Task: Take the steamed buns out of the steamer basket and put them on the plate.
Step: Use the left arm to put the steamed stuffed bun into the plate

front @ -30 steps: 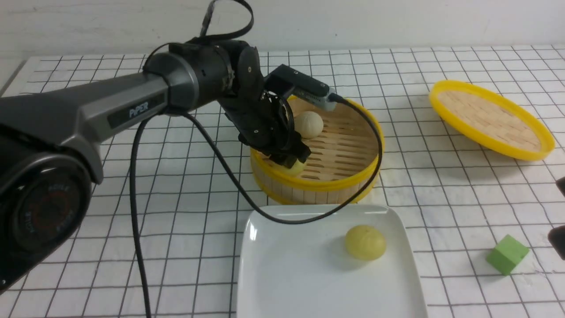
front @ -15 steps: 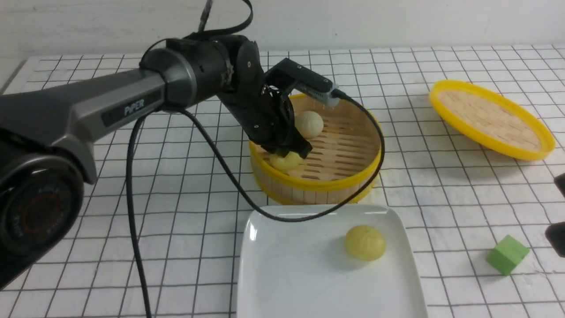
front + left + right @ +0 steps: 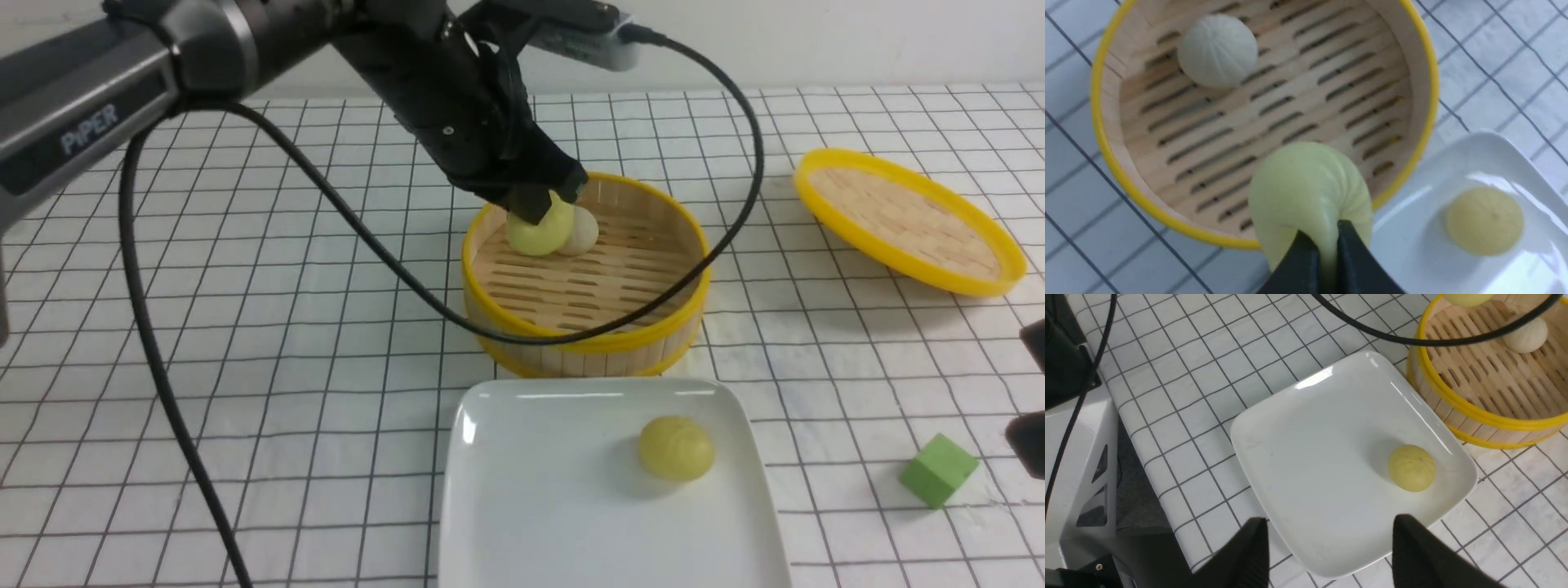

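Note:
My left gripper (image 3: pixel 540 208) is shut on a pale yellow steamed bun (image 3: pixel 535 233), pinching it hard and holding it in the air above the steamer basket (image 3: pixel 645 343). In the left wrist view the squeezed bun (image 3: pixel 1306 188) bulges past the gripper (image 3: pixel 1326 245). A greyish-beige bun (image 3: pixel 581 233) lies on the basket's slatted floor, also in the left wrist view (image 3: pixel 1217 50). Another yellow bun (image 3: pixel 675 447) rests on the white plate (image 3: pixel 522 490). My right gripper (image 3: pixel 1331 535) is open and empty off to the right of the plate.
The shallow yellow-rimmed woven lid (image 3: pixel 906 219) lies tilted at the right back. A green cube (image 3: pixel 938 469) sits on the checked cloth right of the plate. The left arm's black cable (image 3: pixel 718 245) loops across the basket's front rim.
My left gripper has risen out of the basket with the yellow bun, from the basket's front-left floor to above its rim. The right arm and the other buns have not moved.

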Tool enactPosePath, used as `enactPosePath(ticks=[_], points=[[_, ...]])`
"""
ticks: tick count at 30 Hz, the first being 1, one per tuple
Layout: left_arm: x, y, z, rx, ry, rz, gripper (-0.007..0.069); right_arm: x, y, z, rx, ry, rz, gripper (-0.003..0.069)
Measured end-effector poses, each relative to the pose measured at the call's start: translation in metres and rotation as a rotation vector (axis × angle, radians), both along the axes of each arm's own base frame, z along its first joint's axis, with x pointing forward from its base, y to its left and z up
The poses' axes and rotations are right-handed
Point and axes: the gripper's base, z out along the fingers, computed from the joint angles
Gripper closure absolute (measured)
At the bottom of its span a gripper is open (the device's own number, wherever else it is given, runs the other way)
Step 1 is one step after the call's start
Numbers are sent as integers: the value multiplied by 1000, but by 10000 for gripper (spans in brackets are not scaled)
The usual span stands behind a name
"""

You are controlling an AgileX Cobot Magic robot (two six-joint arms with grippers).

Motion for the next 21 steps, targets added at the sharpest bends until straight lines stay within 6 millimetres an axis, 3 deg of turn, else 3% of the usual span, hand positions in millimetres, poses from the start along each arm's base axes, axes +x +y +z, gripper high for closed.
enactPosePath(ticks=[4,9,12,15,16,18,21], points=[[-15,-1,0,-19,146,-38,605,0,0,0,0,0,0,249],[-22,-13,-3,-48,183,-114,605,0,0,0,0,0,0,248],[-24,-28,-18,-26,215,-152,605,0,0,0,0,1,0,248],[-27,-45,-50,40,273,-187,605,0,0,0,-3,4,2,248],[-27,-47,-55,50,282,-191,605,0,0,0,-3,5,3,248],[-28,-52,-86,117,340,-208,605,-1,0,-1,-9,13,8,248],[-26,-52,-105,157,369,-209,605,-2,0,-1,-11,18,11,248]])
